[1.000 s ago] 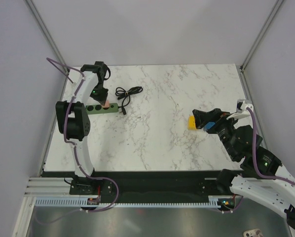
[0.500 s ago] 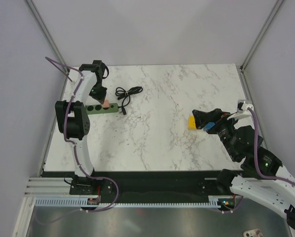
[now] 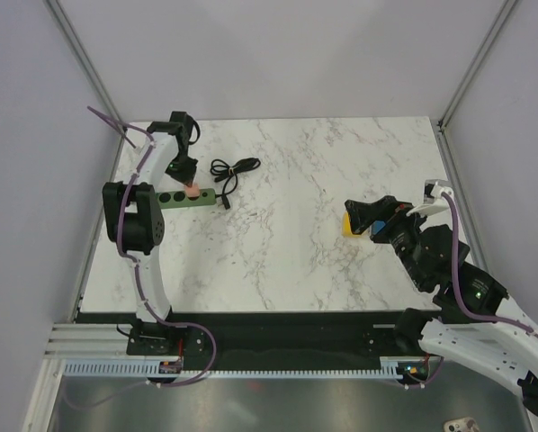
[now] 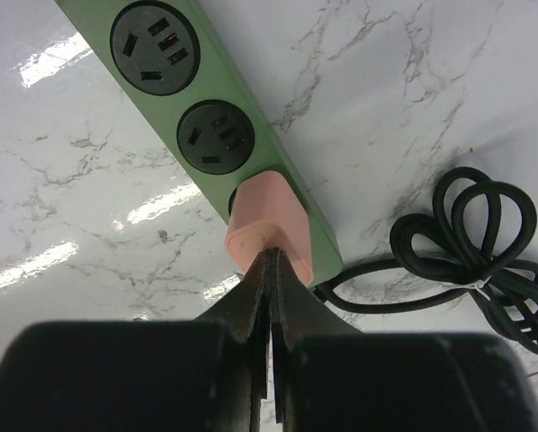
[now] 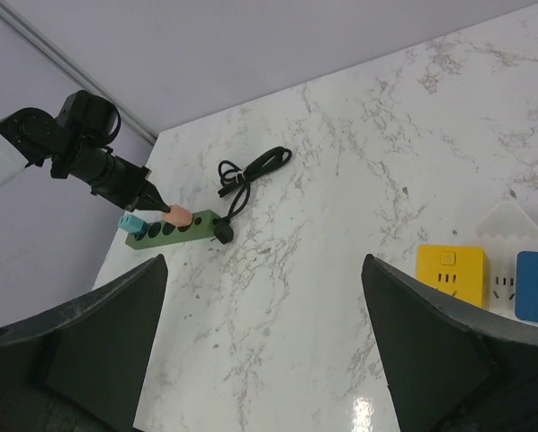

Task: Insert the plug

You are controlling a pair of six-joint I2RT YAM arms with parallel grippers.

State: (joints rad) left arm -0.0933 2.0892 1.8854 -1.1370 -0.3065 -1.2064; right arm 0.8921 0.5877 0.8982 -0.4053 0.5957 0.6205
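The green power strip lies at the table's far left, and shows in the top view and the right wrist view. A pink plug sits in its socket nearest the cable end. My left gripper is shut, with its tips touching the top of the pink plug. The teal plug sits at the strip's far left end; it is outside the left wrist view. My right gripper is open and empty, far to the right.
A coiled black cable runs from the strip's end. A yellow block, a blue block and a white piece sit under my right gripper near the right edge.
My left gripper has shifted slightly over the strip and stays at the pink plug. My right arm has moved a little to the left and forward.
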